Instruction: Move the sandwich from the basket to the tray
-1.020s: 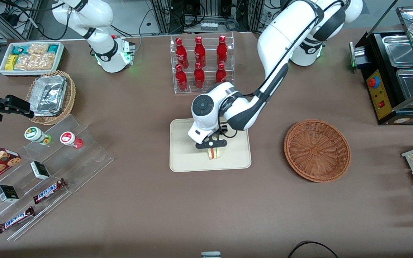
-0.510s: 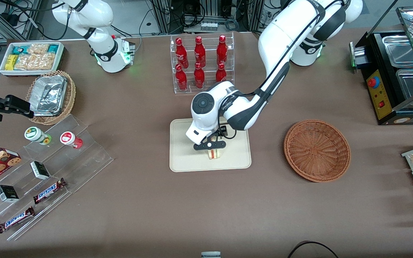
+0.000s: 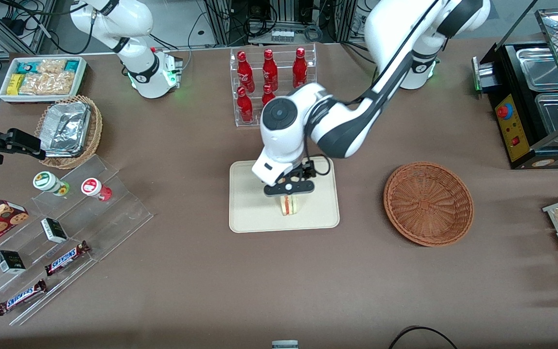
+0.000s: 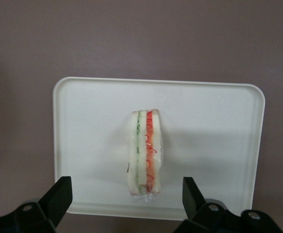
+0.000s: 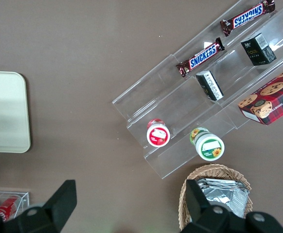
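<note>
Change since earlier: the left arm has risen; its gripper [image 3: 289, 188], which sat low around the sandwich half a second ago, now hangs above it. Sandwich and tray have not shifted.

Front view, gripper: over the tray [image 3: 250, 213], just above the sandwich [image 3: 288, 205], apart from it.
Front view, sandwich: stands on edge on the tray, red and green layers facing the camera, near the tray's middle.
Front view, basket: round reddish-brown wicker basket [image 3: 428, 202] sits on the brown table [image 3: 201, 271], toward the working arm's end, well apart from the tray; nothing in it.
Front view, surroundings: clear rack of red bottles [image 3: 271, 85] farther from the camera than the tray (partly covered by the arm); tan basket with foil [image 3: 69, 131] and clear stepped shelf [image 3: 66, 242] with Snickers bars toward the parked arm's end.

Left wrist view, gripper: fingers [image 4: 59, 196] spread wide, released, nothing between them.
Left wrist view, sandwich: wrapped wedge [image 4: 145, 151] lies free near the middle of the cream tray [image 4: 219, 121], touching neither finger.

Right wrist view, tray: two rounded corners of the tray [image 5: 5, 111] show on the brown table.
Right wrist view, shelf: clear stepped shelf [image 5: 180, 107] holds Snickers bars [image 5: 202, 57], small dark boxes and two round lidded cups (red lid, green lid); cookie box [image 5: 270, 99] beside it.
</note>
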### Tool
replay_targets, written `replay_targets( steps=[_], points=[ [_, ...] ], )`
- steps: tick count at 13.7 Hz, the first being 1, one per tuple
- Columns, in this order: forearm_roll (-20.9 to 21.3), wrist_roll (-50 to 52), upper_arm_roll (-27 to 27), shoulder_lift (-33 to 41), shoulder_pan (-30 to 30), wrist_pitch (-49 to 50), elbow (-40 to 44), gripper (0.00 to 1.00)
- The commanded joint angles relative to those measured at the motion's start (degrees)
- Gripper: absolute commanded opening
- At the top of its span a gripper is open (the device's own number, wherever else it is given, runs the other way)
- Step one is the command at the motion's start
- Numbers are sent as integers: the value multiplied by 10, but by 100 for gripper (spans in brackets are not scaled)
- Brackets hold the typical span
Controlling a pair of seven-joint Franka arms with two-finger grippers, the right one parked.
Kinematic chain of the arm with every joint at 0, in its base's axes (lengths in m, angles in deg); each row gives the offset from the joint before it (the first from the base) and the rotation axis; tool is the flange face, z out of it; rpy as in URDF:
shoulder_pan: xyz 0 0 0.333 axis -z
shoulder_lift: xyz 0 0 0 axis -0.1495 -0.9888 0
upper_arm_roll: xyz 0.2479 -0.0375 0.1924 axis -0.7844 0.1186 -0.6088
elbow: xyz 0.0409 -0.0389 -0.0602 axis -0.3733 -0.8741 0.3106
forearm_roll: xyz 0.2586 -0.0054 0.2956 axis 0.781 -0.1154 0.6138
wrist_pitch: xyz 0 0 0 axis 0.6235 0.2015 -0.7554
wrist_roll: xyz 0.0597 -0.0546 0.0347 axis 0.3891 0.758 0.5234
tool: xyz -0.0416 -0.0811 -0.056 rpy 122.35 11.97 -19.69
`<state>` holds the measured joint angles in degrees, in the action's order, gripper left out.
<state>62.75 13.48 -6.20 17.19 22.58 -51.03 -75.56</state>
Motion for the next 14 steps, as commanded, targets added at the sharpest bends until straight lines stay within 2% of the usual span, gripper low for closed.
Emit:
replay_targets(
  steps=[1,9,14],
  points=[
    [-30,-5,-3,44,-25,34,-16,100],
    [-29,-58,-2,125,-131,28,-108,100],
    [-47,-163,-2,191,-206,34,-170,100]
  ],
)
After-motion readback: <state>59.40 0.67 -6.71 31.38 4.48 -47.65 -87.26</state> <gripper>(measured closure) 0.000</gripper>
